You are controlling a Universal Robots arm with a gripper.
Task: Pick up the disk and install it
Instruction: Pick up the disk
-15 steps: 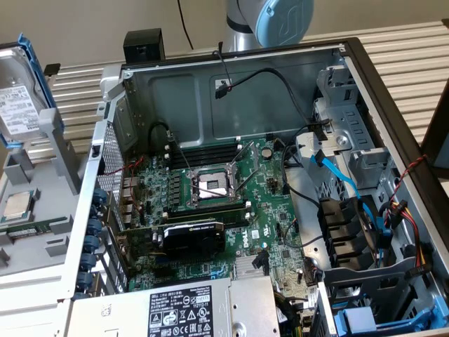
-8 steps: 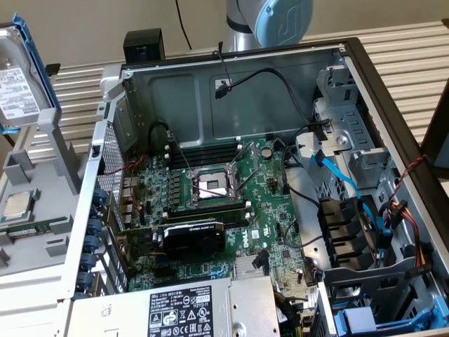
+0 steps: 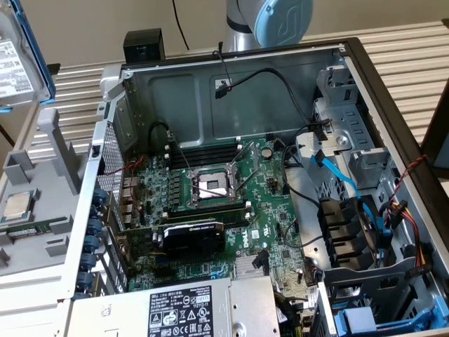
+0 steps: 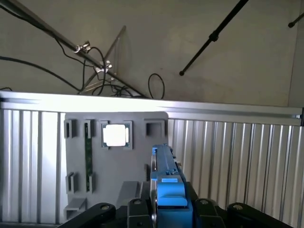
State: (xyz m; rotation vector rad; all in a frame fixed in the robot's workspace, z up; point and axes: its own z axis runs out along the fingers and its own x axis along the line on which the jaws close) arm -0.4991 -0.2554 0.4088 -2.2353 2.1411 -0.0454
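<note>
Claw [image 4: 168, 210] clamped on the disk [image 4: 164, 168], gripping it edge-on by its blue frame. It was held high over the grey tray [image 4: 118, 171], outside the open computer case [image 3: 210, 98], at the exterior view's left. The tray held a chip [image 4: 115, 135]. The case held a circuit board [image 3: 210, 203], a blue cable [image 3: 335, 170] and a power box [image 3: 189, 309].

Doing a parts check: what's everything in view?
Silver-grey metal hard drive in blue plastic frame: one, silver-grey and blue, exterior view's upper left.
Open grey metal computer case: one, grey, exterior view's centre.
Green motherboard: one, green, inside the case.
Grey power-supply box with black-white label: one, grey, exterior view's bottom edge.
Grey plastic tray: one, grey, exterior view's left of the case.
Square silver processor chip: one, silver, in a tray pocket.
Robot arm: one, silver and blue, exterior view's top edge.
Gripper: one, black fingers shut on the drive's frame.
</note>
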